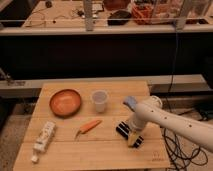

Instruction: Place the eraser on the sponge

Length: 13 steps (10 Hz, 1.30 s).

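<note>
No text is legible: none on the white tube (44, 137), none on the gripper (133, 136) down at the eraser (122, 129).

Warm, fairly even light from above falls on the wooden table (100, 150), brightest on its top and on the white arm (170, 120). The band behind the table's far edge lies in deep shadow. The gripper (132, 134) sits low near the front right corner, over the black eraser (123, 130), where shadow and dark block merge. The bowl (65, 102) near the far left corner has only a thin dark rim of shade.
</note>
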Tool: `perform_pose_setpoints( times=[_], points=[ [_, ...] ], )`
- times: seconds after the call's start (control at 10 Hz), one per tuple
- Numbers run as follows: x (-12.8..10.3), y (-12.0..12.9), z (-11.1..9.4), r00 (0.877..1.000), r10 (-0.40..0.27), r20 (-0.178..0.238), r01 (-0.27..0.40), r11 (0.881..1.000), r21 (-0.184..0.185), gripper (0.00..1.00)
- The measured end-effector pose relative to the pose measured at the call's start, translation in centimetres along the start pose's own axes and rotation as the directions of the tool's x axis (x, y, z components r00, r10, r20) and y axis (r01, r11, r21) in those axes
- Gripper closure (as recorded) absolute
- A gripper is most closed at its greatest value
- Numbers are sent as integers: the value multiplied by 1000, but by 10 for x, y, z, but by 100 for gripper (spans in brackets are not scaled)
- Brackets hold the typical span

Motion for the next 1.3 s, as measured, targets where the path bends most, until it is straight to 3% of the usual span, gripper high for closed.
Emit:
perform_pose_setpoints(
  times=[0.2, 0.4, 1.3],
  points=[
    [0, 1, 1, 1000, 1, -1, -1, 1000, 2, 38],
    [-1, 1, 2, 1000, -3, -2, 3, 1000, 3, 37],
    [5, 2, 5, 1000, 9, 6, -9, 1000, 6, 96]
  ],
)
